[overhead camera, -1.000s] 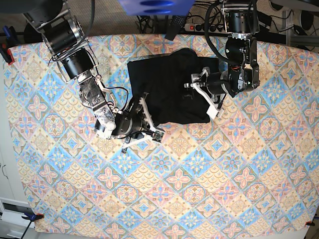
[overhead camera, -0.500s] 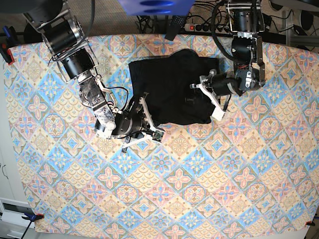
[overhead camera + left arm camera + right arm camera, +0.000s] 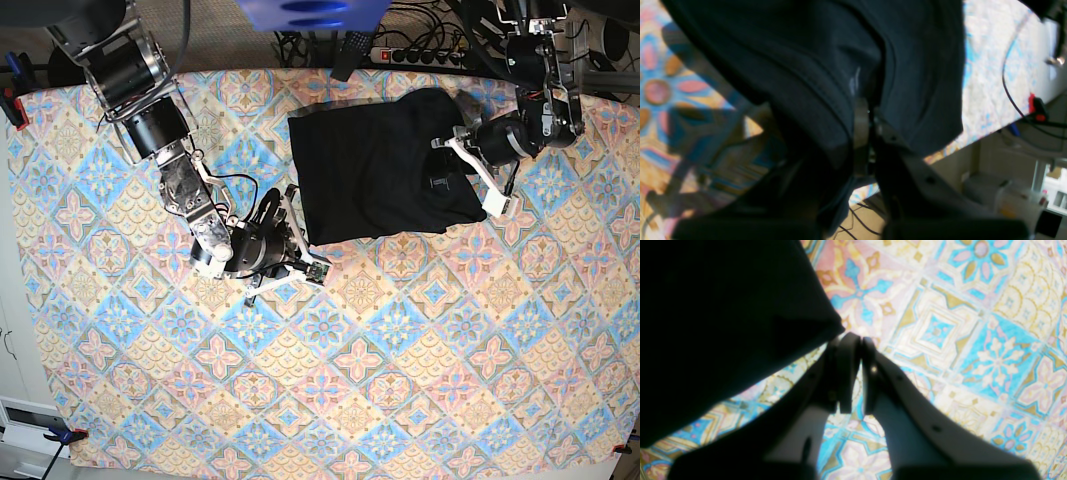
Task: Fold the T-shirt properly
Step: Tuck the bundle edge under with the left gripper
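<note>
The black T-shirt [image 3: 375,170] lies roughly folded on the patterned tablecloth [image 3: 400,350] at the top centre. My left gripper [image 3: 455,165] is at the shirt's right edge. In the left wrist view it [image 3: 867,113] is shut on the black fabric [image 3: 800,60], which drapes over both fingers; a small white label mark [image 3: 853,81] shows just above them. My right gripper [image 3: 298,240] sits at the shirt's lower left corner. In the right wrist view it [image 3: 857,343] is shut, with the shirt's corner [image 3: 740,323] touching its left fingertip; I see no cloth between the fingers.
A power strip with cables [image 3: 400,52] lies beyond the table's far edge, next to a blue object [image 3: 305,12]. Clamps hold the cloth at the left edge [image 3: 10,100] and the front left corner [image 3: 60,435]. The left wrist view shows the table edge and a red clamp [image 3: 1035,106].
My left gripper has moved right and toward the far edge, dragging the shirt to the right with it. The right arm has stayed in place.
</note>
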Controlling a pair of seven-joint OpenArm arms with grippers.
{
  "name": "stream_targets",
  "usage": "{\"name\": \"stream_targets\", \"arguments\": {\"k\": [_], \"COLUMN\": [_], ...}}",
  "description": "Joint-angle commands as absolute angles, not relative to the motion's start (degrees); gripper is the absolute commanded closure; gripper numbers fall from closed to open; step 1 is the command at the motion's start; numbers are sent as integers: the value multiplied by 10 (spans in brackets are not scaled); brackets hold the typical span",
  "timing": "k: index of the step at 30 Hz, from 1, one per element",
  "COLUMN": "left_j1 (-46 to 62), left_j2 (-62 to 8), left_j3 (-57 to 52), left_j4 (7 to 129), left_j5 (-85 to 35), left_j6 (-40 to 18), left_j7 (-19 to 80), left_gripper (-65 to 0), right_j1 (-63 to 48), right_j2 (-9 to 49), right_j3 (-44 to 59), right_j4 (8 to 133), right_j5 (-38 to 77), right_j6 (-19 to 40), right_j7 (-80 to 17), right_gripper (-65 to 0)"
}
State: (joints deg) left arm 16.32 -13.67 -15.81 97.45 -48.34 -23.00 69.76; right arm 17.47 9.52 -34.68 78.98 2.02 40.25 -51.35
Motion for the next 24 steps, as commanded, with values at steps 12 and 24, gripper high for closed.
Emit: {"name": "stream_targets", "arguments": {"k": [12, 24], "left_j1": [64, 71], "left_j2": [-121, -117], "left_j3": [-106, -92], "left_j4": [931, 905], "left_j5": [-482, -433], "left_j6": [-233, -233], "left_j7": [708, 696], "left_gripper": [-2, -2], "right_j1": [189, 188], "right_j2": [95, 95], "right_j3": [-348, -347], "right_j4": [800, 800], "right_j5": [26, 26], "right_j6": [400, 400], "right_j7": [-506, -506], "right_gripper": [-40, -40]}}
